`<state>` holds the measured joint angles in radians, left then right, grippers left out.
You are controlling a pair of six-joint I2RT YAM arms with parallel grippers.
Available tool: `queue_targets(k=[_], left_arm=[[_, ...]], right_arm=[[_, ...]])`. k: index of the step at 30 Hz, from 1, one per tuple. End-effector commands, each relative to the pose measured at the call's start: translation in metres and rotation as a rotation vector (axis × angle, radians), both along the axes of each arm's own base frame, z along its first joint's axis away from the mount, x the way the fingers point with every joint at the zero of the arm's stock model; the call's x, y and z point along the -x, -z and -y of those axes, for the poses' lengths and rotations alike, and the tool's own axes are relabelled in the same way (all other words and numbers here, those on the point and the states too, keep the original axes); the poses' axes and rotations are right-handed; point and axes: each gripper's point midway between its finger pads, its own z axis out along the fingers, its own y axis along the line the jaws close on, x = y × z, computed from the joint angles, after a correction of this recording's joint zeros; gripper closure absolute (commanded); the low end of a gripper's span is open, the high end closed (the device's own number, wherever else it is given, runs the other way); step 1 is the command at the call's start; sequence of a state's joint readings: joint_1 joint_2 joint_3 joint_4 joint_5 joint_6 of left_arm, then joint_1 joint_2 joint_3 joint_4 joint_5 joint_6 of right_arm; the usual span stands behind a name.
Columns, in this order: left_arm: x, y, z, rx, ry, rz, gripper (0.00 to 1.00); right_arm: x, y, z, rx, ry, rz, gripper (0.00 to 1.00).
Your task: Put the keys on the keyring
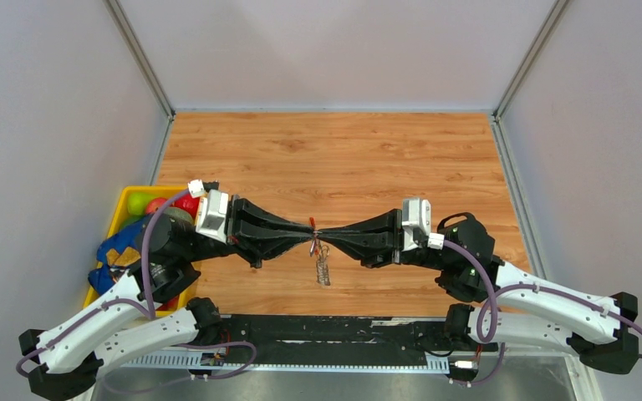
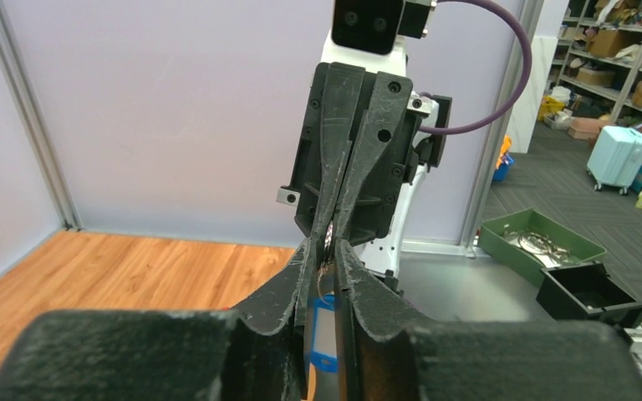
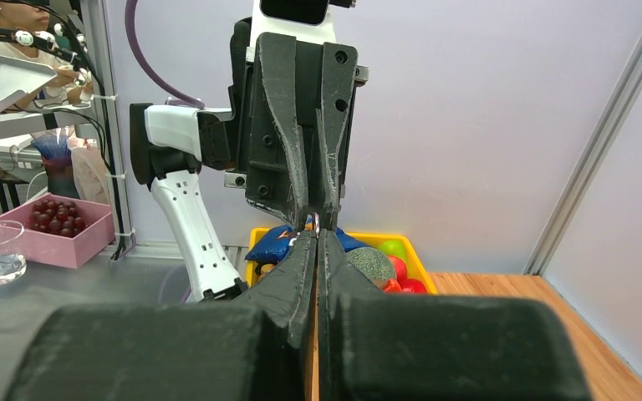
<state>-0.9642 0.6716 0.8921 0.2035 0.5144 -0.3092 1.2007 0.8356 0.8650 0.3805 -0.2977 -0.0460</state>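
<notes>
Three pale walls (image 1: 334,50) ring a wooden table (image 1: 343,159) beneath the keys (image 2: 322,334).

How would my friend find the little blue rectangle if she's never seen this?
Find the wooden table, then the spot above it where the left gripper and right gripper meet tip to tip. The blue rectangle shows through the gap between the left gripper's fingers, beyond and below them. It is the only flat blue rectangle there; the keyring dangling below is glittery grey.
</notes>
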Motion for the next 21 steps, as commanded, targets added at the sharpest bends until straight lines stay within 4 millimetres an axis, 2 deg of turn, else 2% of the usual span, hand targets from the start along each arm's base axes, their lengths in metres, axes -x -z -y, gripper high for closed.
queue_targets(k=[1, 11, 13, 15, 16, 18, 21], left_arm=[[-0.0005, -0.0003, 0.0008, 0.010, 0.001, 0.009, 0.76], [-0.0032, 0.0025, 0.0016, 0.004, -0.010, 0.003, 0.74], [-0.0033, 0.0024, 0.0014, 0.005, -0.012, 0.003, 0.77], [-0.0036, 0.0027, 0.0017, 0.003, -0.013, 0.002, 0.85], [-0.0037, 0.0025, 0.0020, 0.001, -0.012, 0.002, 0.92], [-0.0052, 0.0034, 0.0031, -0.007, -0.016, -0.002, 0.99], [-0.0081, 0.0049, 0.0040, -0.013, -0.027, -0.009, 1.00]], right_arm=[[0.0072, -0.0357, 0.0106, -0.103, -0.015, 0.048, 1.00], [0.0088, -0.0387, 0.0125, -0.113, -0.018, 0.057, 1.00], [0.0090, -0.0384, 0.0120, -0.112, -0.020, 0.057, 1.00], [0.0089, -0.0384, 0.0122, -0.113, -0.020, 0.057, 1.00], [0.0095, -0.0391, 0.0130, -0.115, -0.021, 0.059, 1.00], [0.0099, -0.0393, 0.0138, -0.117, -0.022, 0.058, 1.00], [0.0108, -0.0389, 0.0144, -0.114, -0.026, 0.056, 1.00]])
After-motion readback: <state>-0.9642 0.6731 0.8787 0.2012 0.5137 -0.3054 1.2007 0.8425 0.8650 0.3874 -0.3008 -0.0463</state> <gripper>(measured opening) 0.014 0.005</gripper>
